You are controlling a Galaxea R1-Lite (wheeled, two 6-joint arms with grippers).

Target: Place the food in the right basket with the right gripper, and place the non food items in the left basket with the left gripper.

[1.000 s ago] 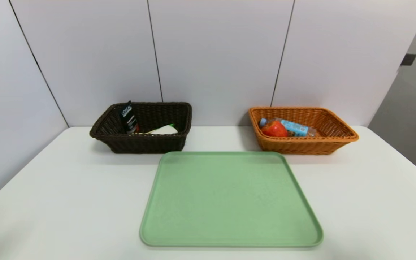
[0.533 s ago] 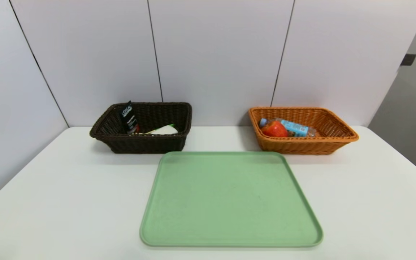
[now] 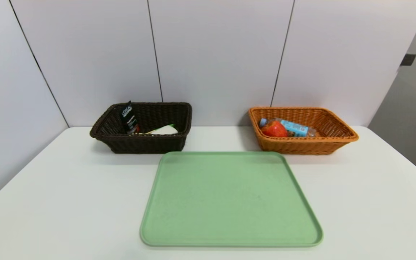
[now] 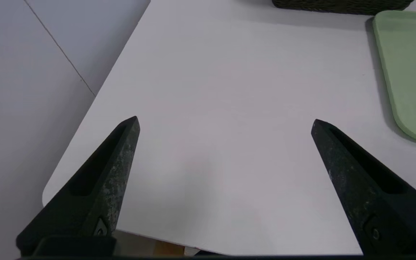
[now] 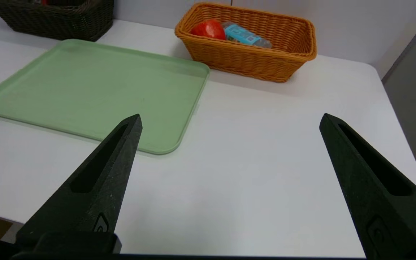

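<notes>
Plainly, green tray point(image 3: 229, 198) sits in front of both baskets.

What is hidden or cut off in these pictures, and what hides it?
- Spoon: head view, the dark basket's front wall hides all but a yellow-green sliver.
- Soap: partly hidden by that wall.
- Water bottle: head view, the apple covers part of it.
- Dark basket: left wrist view, cut off by the picture's edge.
- Both arms: outside the head view.

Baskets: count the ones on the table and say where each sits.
2. The dark brown basket stands at the table's far left, the orange basket at the far right, both behind the green tray. None looks hidden.
</notes>
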